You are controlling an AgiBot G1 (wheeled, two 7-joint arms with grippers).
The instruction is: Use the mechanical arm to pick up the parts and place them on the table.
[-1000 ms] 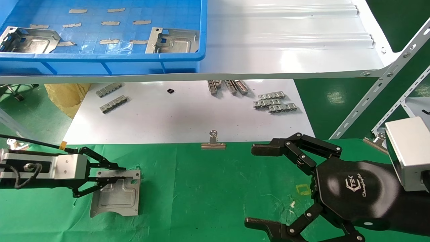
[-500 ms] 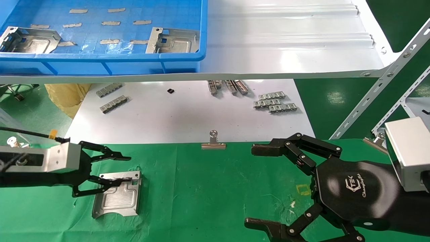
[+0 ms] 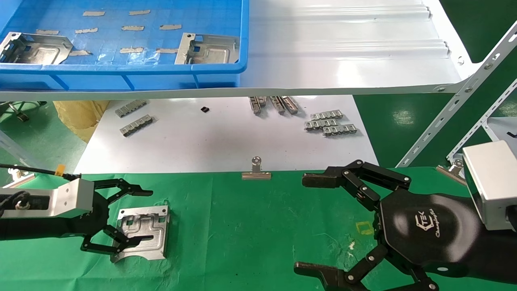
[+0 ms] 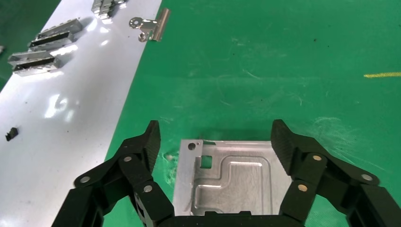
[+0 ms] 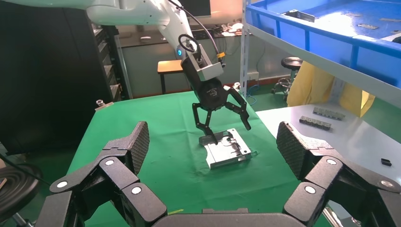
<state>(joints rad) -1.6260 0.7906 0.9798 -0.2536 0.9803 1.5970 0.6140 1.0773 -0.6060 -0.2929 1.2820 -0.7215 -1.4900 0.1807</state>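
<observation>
One silver stamped part [image 3: 145,230] lies flat on the green cloth table [image 3: 242,226] at the front left. My left gripper [image 3: 140,216] is open just above it with the jaws spread wide, and one fingertip [image 3: 135,241] is over the part's near edge. In the left wrist view the part [image 4: 231,182] lies between the fingers [image 4: 150,142], with nothing held. Two more parts [image 3: 36,48] [image 3: 210,49] lie in the blue bin [image 3: 121,69]. My right gripper [image 3: 307,224] is open and empty over the table at the front right. From its wrist view the part [image 5: 228,152] shows under the left gripper [image 5: 226,128].
The blue bin stands on a white glossy shelf [image 3: 343,60]. Below it is a white board [image 3: 222,141] with small grey notched strips [image 3: 331,123] [image 3: 135,119]. A silver binder clip [image 3: 256,169] sits at the cloth's far edge. A slotted shelf strut [image 3: 452,117] rises at the right.
My left gripper was shut on the part's far edge, then opened wide and let it go. The part now lies flat on the cloth. The right arm has not moved.
</observation>
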